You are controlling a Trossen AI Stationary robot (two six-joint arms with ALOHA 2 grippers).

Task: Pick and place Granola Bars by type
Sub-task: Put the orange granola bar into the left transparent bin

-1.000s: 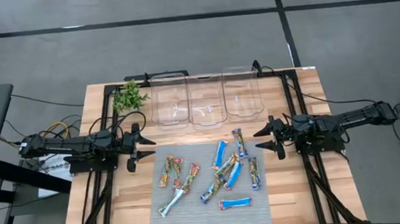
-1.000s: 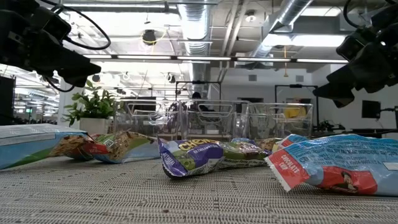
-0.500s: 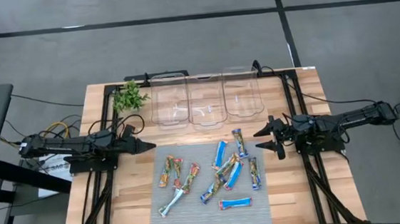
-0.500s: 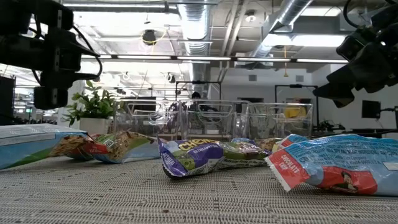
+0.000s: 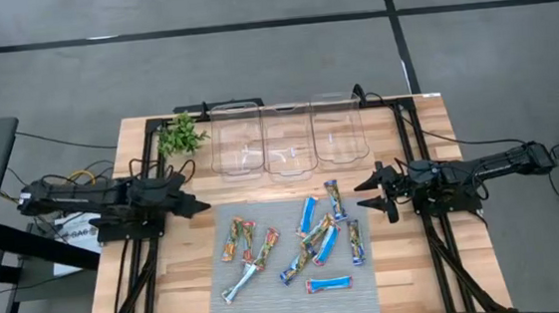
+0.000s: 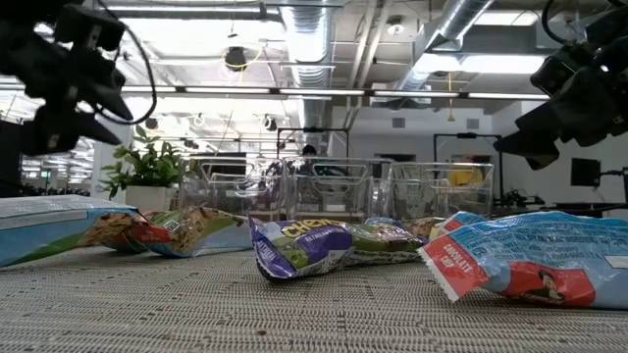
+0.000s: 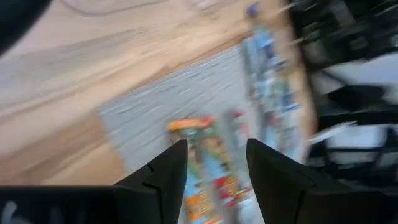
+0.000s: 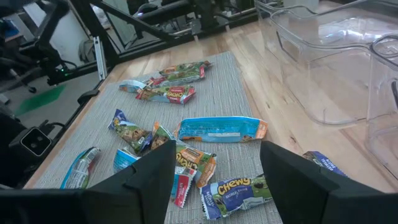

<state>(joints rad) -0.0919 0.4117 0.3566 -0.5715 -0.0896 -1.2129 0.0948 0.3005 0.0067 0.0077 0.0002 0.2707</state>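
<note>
My left claw point(image 5: 200, 207) has rolled since a second ago, fingers parted, empty. Right claw point(image 5: 370, 193) unchanged at the mat's point(image 5: 227, 227) right edge, spread, holding nothing. Granola Bars point(image 5: 309, 236) lie scattered, untouched, on the surface point(image 5: 453, 293); bins point(image 5: 288, 136) hold none.

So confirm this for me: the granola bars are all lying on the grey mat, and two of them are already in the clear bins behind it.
Not quite. The granola bars do lie on the grey mat, but none has been placed: the high view shows all three clear bins behind the mat holding no bars.
</note>
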